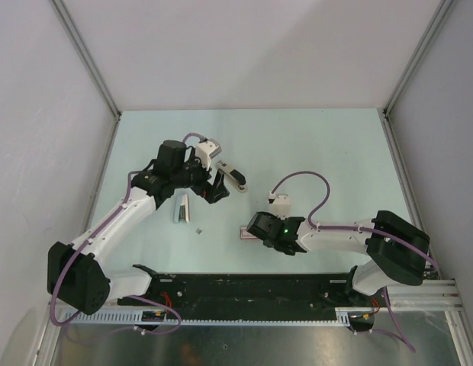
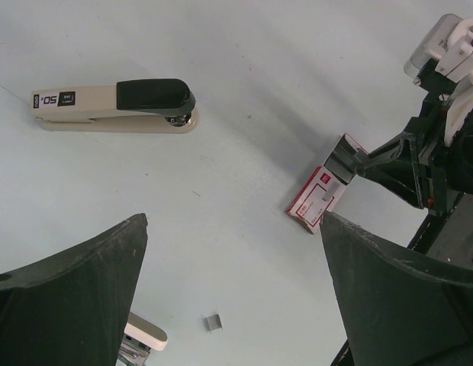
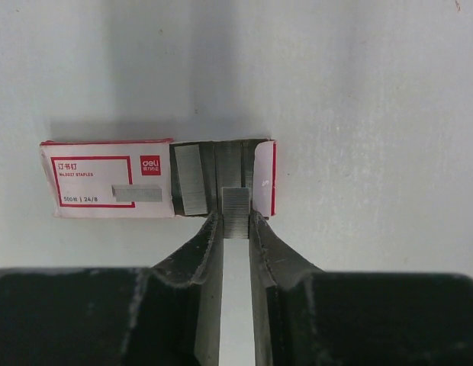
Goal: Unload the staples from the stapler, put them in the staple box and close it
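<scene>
Top external: the counter (image 1: 313,145) carries everything. The stapler (image 2: 114,107) lies closed, just ahead-right of the left pincer (image 2: 235,221), which is spread wide with nothing in it. The staple box (image 3: 107,183) sits open right at the tips of the right pincer (image 3: 235,219). That pincer is clenched on the staple strip (image 3: 236,200) over the open tray. A loose fragment (image 2: 213,322) lies just under the left pincer. Risk: the grip is thin and on the strip's end, so the strip could snap or slip and scatter outside the box. The tips could also snag the tray and drag it.

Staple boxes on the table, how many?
1. The staple box lies open near the front centre, the right gripper pinching a staple strip at its open end. None looks hidden.
</scene>
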`<state>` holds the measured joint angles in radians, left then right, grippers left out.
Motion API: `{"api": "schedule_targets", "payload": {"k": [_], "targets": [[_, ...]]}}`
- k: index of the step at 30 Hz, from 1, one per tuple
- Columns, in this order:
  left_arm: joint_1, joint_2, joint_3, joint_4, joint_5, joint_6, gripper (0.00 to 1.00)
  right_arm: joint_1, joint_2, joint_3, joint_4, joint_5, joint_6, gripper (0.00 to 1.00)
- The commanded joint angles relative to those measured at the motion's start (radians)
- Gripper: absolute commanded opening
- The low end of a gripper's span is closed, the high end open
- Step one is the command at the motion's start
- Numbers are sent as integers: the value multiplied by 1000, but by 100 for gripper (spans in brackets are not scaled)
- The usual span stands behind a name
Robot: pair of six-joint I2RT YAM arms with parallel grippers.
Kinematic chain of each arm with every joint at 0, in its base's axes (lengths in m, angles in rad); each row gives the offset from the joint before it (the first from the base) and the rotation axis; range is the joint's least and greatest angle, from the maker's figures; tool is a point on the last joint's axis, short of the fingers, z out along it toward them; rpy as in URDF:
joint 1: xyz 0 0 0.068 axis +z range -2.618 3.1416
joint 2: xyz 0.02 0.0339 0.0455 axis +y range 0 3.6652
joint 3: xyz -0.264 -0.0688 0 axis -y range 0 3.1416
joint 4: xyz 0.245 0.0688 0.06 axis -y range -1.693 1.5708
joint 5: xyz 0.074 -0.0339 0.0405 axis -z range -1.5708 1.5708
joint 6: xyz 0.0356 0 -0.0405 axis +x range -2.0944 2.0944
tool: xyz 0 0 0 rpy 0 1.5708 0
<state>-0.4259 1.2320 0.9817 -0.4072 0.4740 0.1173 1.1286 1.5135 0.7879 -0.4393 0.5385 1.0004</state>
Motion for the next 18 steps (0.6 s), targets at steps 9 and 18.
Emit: {"api": "schedule_targets", "payload": {"k": [9, 18], "targets": [[-11, -33, -1, 6, 29, 58, 99, -12, -1, 41, 0, 8, -1, 32], [-14, -39, -3, 3, 28, 63, 99, 0, -40, 43, -16, 11, 3, 28]]}}
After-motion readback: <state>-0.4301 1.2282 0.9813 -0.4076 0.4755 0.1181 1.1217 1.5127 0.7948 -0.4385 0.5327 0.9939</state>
